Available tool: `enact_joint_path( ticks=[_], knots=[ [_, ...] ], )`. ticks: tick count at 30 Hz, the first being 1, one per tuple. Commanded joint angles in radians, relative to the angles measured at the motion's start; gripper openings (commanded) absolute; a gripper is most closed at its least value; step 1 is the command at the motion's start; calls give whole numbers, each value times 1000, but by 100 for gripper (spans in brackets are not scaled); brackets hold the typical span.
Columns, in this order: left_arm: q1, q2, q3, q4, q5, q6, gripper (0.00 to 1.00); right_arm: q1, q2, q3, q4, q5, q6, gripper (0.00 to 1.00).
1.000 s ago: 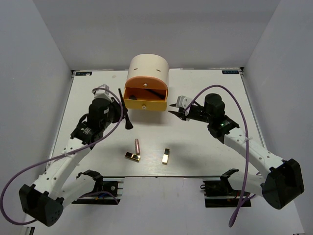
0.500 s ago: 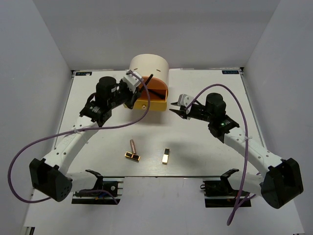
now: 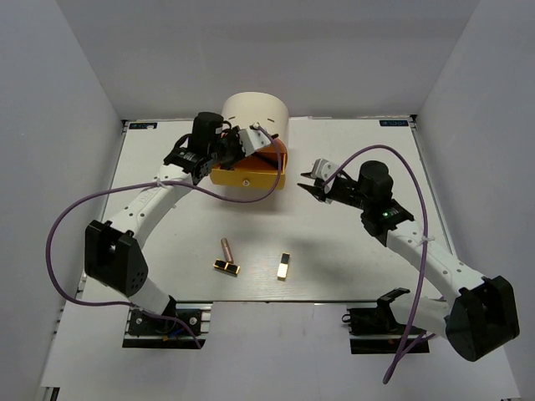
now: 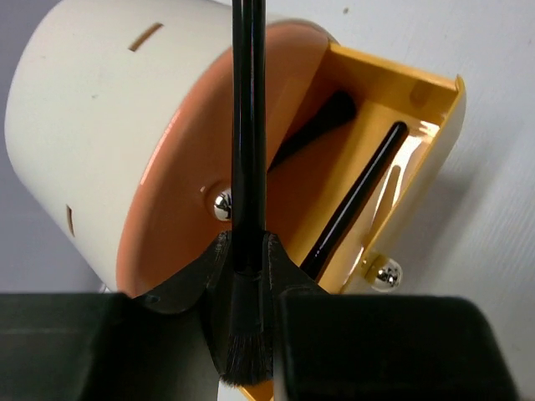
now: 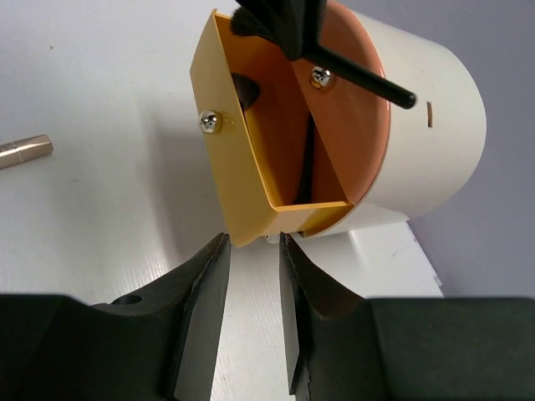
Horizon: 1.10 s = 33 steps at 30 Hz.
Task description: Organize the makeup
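Left gripper clamps black brush above open yellow drawer.
Right gripper, jaws apart and empty, hangs right of the drawer.

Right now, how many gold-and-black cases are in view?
2. One gold-and-black case lies by the copper lipstick; the other case sits apart to its right. The open drawer may hide more.

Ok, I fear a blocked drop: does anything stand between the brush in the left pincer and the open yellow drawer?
Nothing visible does. The left pincer holds the black brush right by the open yellow drawer, whose top is uncovered. Inside lie two more brushes, with bare floor beside them.
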<state>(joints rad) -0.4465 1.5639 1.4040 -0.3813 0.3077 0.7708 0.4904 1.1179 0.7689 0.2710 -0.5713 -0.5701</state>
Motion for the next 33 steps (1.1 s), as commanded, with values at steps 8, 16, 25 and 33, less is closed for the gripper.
enact_joint_path(
  ticks=[8, 16, 25, 33],
  knots=[
    [5, -33, -63, 4, -15, 154, 3, -26, 2, 7, 59, -2, 32, 37],
    [5, -36, -91, 57, -28, 165, 55, -32, 26, 26, 47, -16, 18, 47],
    [-8, -105, -83, 180, -87, 121, 77, -32, 45, 38, 34, -48, 7, 50],
    [6, -243, -65, 248, -463, -541, 55, -20, 277, 306, -425, -442, -390, 0]
  ],
)
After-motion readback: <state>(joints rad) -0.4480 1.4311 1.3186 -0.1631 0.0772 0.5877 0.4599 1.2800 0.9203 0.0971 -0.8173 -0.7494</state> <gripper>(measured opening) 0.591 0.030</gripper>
